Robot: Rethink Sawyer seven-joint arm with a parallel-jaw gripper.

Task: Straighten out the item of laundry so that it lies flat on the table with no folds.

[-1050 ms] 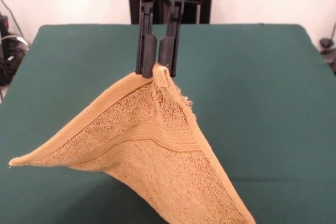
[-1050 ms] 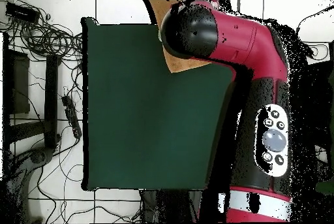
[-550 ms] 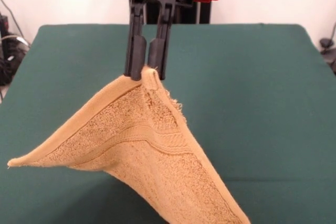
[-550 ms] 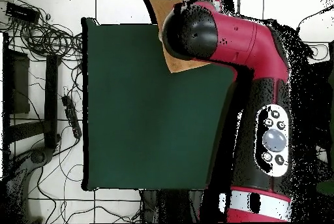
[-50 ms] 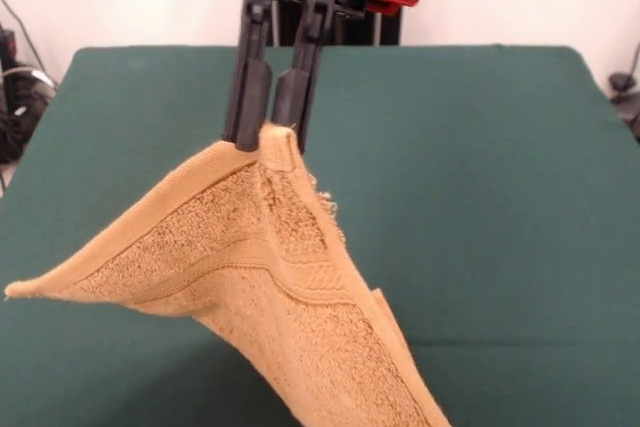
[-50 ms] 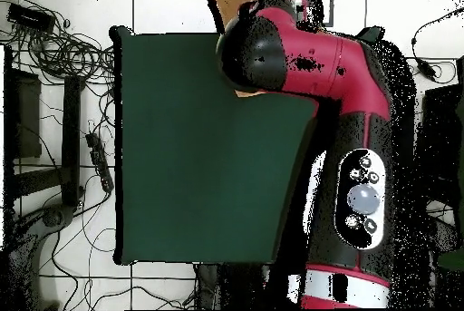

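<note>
One gripper (image 5: pixel 265 132) clamped on a corner of the towel (image 5: pixel 260 287), cloth hanging over the table (image 5: pixel 480 167), overhead view hides the grip under the arm (image 6: pixel 308 63).

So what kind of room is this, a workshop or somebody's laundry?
Most likely a robotics lab, not a laundry. A red and black arm holds a towel up by one corner in its gripper over a bare green table, and loose cables sprawl across the tiled floor beside it.
</note>
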